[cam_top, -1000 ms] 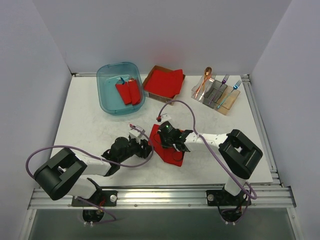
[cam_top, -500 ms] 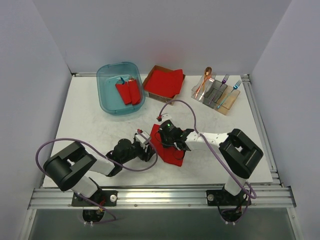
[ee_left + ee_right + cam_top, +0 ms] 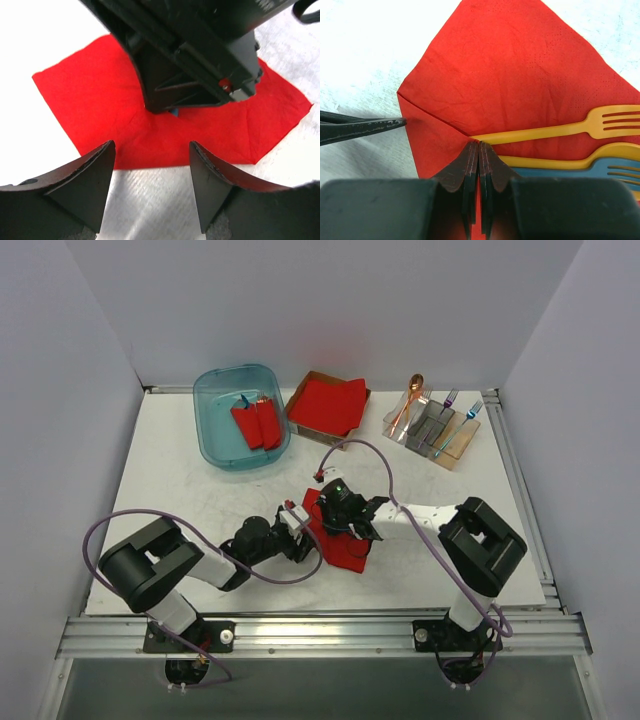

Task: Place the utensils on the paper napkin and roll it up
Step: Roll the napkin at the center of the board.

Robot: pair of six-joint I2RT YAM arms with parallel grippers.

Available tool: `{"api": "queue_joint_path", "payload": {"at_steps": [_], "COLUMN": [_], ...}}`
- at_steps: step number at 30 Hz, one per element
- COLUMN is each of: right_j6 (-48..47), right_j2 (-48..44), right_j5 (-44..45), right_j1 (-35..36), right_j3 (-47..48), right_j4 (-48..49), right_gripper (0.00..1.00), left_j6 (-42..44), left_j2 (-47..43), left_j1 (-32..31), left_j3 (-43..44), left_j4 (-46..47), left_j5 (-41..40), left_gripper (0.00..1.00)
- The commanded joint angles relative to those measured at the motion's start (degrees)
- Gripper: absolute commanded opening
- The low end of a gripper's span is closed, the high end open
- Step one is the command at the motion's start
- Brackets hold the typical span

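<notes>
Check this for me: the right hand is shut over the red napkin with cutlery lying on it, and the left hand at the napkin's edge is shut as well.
Not quite. The left hand is open: the left wrist view shows its two fingers standing well apart at the edge of the paper napkin. The rest holds: the right hand is shut over the napkin, with the utensils lying on it.

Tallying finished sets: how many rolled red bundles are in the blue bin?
2. The left bundle and the right bundle lie side by side, touching, in the blue bin. No others show there.
</notes>
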Motion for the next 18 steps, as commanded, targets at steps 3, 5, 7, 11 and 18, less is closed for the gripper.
{"api": "queue_joint_path", "payload": {"at_steps": [3, 5, 7, 11, 18], "right_j6": [-0.69, -0.86, -0.87, -1.13, -1.04], "right_j2": [-2.35, -2.44, -2.7, -2.96, -2.7], "right_j5": [-0.29, -0.29, -0.38, -0.38, -0.38], "right_j1": [-0.64, -0.81, -0.99, -1.34, -1.78], "right_j3": [1.66, 1.66, 1.66, 1.66, 1.57], "right_j4": [-2.02, -2.11, -2.11, -2.29, -1.85], "right_gripper": [0.04, 0.04, 0.04, 0.04, 0.04], "left_j6": [2.03, 1.77, 1.33, 0.98, 0.63], "left_j2": [0.99, 1.35, 1.53, 2.31, 4.34], "left_j1": [-0.34, -0.34, -0.34, -0.34, -0.43], "left_j3": [2.51, 2.51, 2.16, 2.51, 3.74], "left_j4": [0.32, 0.76, 1.37, 0.94, 0.23], "left_j5": [2.16, 2.51, 2.86, 4.01, 4.36], "left_gripper": [0.69, 0.69, 0.68, 0.68, 0.67]}}
